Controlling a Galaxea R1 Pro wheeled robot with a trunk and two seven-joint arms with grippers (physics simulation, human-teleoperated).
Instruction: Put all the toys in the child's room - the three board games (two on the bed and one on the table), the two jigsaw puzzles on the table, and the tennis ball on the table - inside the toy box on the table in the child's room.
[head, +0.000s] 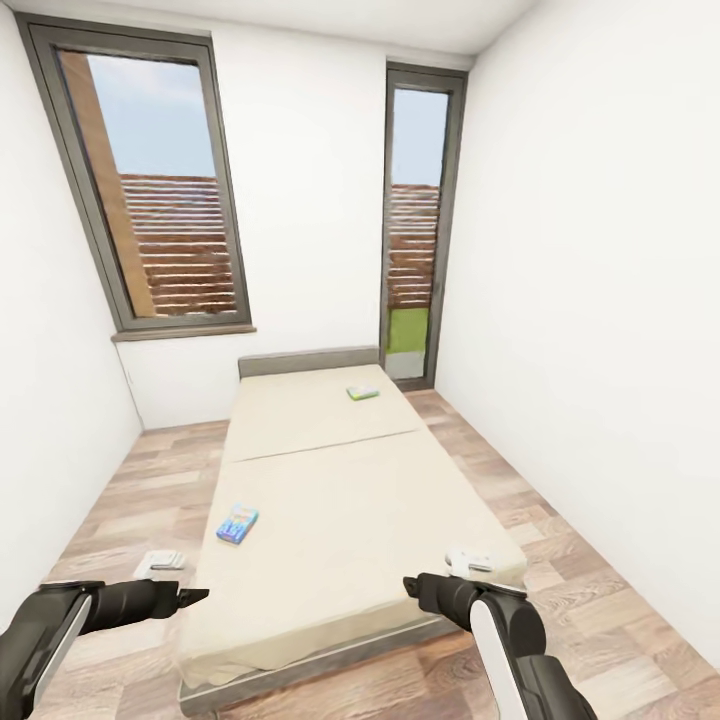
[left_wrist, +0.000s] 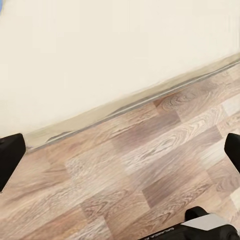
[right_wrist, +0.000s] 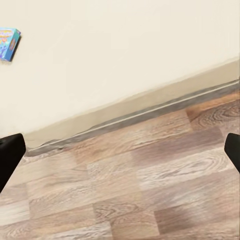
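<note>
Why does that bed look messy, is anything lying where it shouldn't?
Two small boxes lie loose on the bare bed: a blue box near the foot on the left side, lying askew, and a green box up near the headboard. Nothing looks spilled or broken.

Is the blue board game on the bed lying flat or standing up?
Flat: the blue board game lies face up on the bed.

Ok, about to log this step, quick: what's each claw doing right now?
Left claw: open, holding nothing, beside the bed.
Right claw: open, holding nothing, over the bed's foot corner.
</note>
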